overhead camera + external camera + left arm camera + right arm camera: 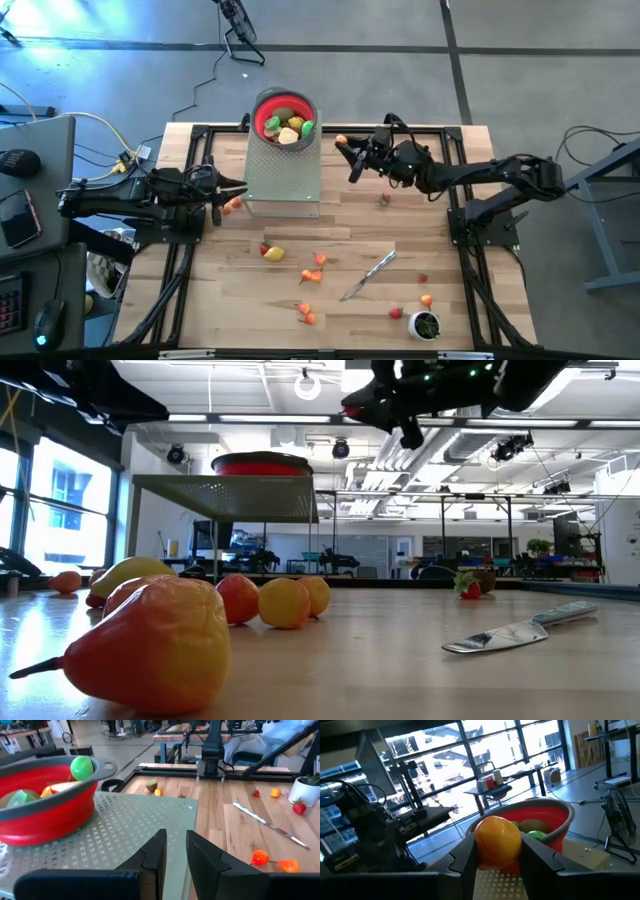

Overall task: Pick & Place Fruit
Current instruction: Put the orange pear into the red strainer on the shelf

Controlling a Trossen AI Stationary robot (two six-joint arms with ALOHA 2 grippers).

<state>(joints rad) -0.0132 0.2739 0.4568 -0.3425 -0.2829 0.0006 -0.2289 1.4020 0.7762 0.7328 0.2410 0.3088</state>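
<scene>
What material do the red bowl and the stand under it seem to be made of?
Red bowl: likely soft silicone or plastic, matte, with stepped walls and a grey rim. Stand: apparently thin sheet metal, dull grey, punched with small cross-shaped holes.

Robotics lab / test bay inside a big open-plan industrial bldg. Evidence: pale wooden slat tabletop (pixel 330 255) bolted into a black metal tube frame (pixel 440 128), w/ two dark robot arms mounted at opposite sides. Polished grey concrete floor (pixel 400 70) w/ dark seam lines and loose cables trailing across it. Beside the left arm, a desk w/ black computer mouse (pixel 48 322) and keyboard edge. Beyond the right gripper's jaws: tall floor-to-ceiling glass window wall (pixel 485 750), other benches in front of it. Low view: exposed white ceiling w/ ducts and strip lights (pixel 290 390), more black-framed workstations (pixel 480 530) in rows farther back.
</scene>
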